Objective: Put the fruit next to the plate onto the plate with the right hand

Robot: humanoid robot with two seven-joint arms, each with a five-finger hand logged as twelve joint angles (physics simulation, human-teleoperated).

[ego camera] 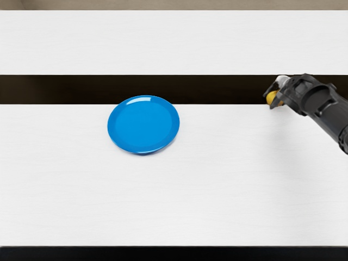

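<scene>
Right hand (291, 95) at the far edge of the white table (217, 190), with the fingers (284, 93) curled narrowly around a small yellow fruit (271, 98). Only a sliver of the fruit shows at the hand's left end, so the security of the grip cannot be judged, nor whether the fruit is clear of the table. The round blue plate (143, 124) lies empty and well apart to the left. The fruit sits beside the dark gap (163, 89) behind the table edge, so a loose hold would probably let it roll or drop into that gap. On the long carry to the plate, a partial grasp may slip. A release made too high could send the fruit bouncing off the shallow rim.
</scene>
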